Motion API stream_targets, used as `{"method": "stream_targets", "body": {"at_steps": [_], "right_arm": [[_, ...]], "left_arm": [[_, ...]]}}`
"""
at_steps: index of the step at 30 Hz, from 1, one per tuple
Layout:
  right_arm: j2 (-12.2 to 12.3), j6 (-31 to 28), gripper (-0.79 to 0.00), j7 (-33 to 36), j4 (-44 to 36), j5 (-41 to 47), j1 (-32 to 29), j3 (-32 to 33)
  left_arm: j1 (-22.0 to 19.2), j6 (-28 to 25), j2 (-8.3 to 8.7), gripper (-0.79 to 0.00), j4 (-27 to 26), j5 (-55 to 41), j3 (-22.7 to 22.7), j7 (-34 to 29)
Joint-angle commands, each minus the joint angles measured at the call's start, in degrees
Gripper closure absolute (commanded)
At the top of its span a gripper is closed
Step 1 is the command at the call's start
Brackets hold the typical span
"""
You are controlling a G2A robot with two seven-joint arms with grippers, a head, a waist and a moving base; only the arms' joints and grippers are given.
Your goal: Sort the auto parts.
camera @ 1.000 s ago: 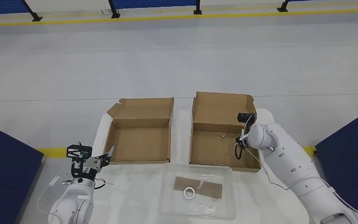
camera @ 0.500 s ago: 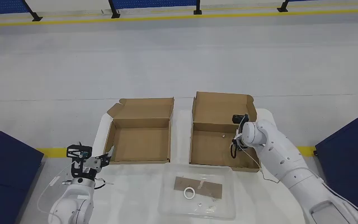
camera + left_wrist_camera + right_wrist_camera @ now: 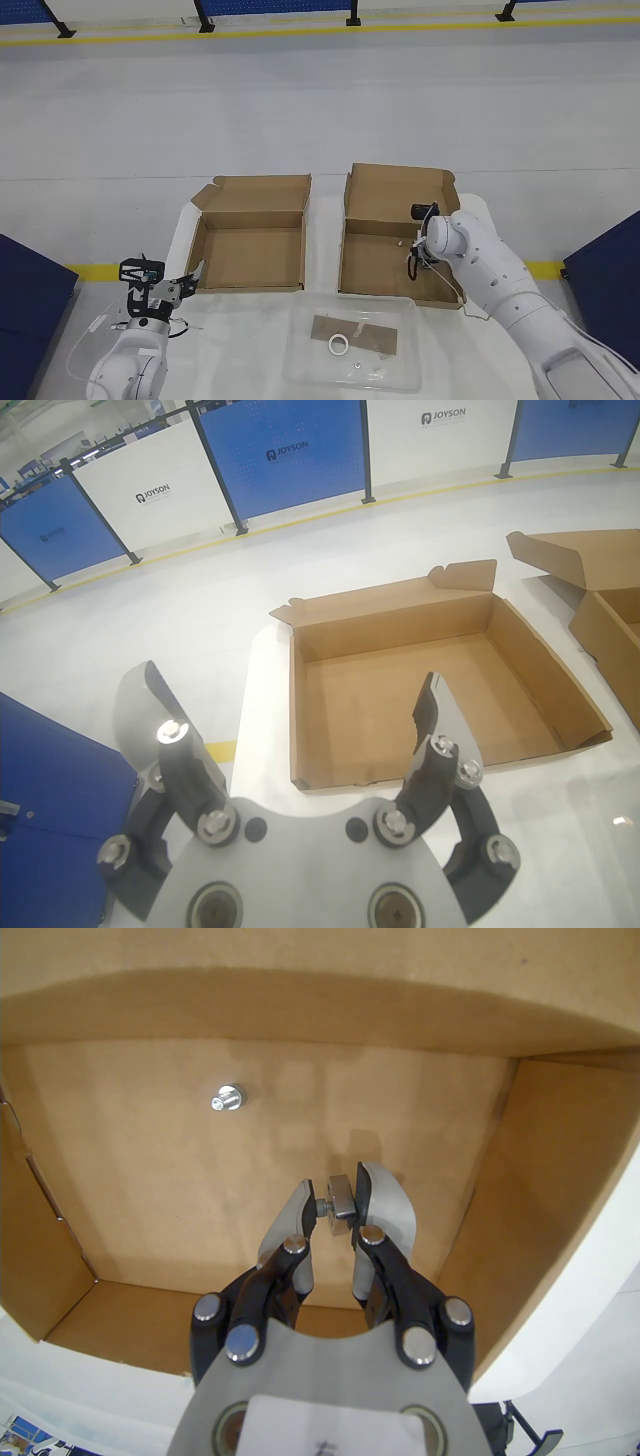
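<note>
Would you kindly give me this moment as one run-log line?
right tool: shut on metal part, over right box | second part: on box floor | left tool: open, near left box

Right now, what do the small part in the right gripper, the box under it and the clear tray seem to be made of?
Held part: likely steel, bright silvery, with glints.
Box: brown cardboard, matte; raw cut edges and folded flaps.
Clear tray: probably transparent plastic; the table shows through it.

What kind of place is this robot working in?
Probably a factory or workshop hall: blue and white partition panels, a yellow floor line, and open cardboard boxes set out for sorting.
</note>
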Motion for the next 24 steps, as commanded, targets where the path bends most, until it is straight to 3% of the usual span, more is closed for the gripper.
{"method": "stream_targets", "body": {"at_steps": [1, 5, 15, 19, 20, 21, 22, 24], "right_arm": [[-0.2, -0.1, -0.095, -0.1, 0.2, -0.1, 0.1, 0.0], [-0.4, -0.1, -0.163, -0.3, 0.7, -0.4, 0.2, 0.1], [-0.9, -0.3, -0.234, -0.1, 1.0, -1.1, 0.4, 0.6], [-0.7, 0.6, -0.382, 0.2, -0.7, -2.6, -0.1, 1.2], [-0.5, 0.8, -0.468, 0.5, -1.5, -3.0, -0.3, 1.5], [-0.4, 1.2, -0.702, 0.7, -2.5, -3.4, -0.7, 2.0], [-0.1, 1.6, -0.785, 0.9, -3.6, -4.0, -1.1, 2.5], [0.5, 2.1, -0.785, 1.8, -6.4, -5.2, -2.3, 3.7]], "left_arm": [[0.0, 0.0, 0.0, -0.785, 0.0, 0.0, 0.0, 0.0], [0.0, 0.0, 0.0, -0.785, 0.0, 0.0, 0.0, 0.0], [0.0, 0.0, 0.0, -0.785, 0.0, 0.0, 0.0, 0.0], [0.0, 0.0, 0.0, -0.785, 0.0, 0.0, 0.0, 0.0], [0.0, 0.0, 0.0, -0.785, 0.0, 0.0, 0.0, 0.0], [0.0, 0.0, 0.0, -0.785, 0.0, 0.0, 0.0, 0.0], [0.0, 0.0, 0.0, -0.785, 0.0, 0.0, 0.0, 0.0], [0.0, 0.0, 0.0, -0.785, 0.0, 0.0, 0.0, 0.0]]}}
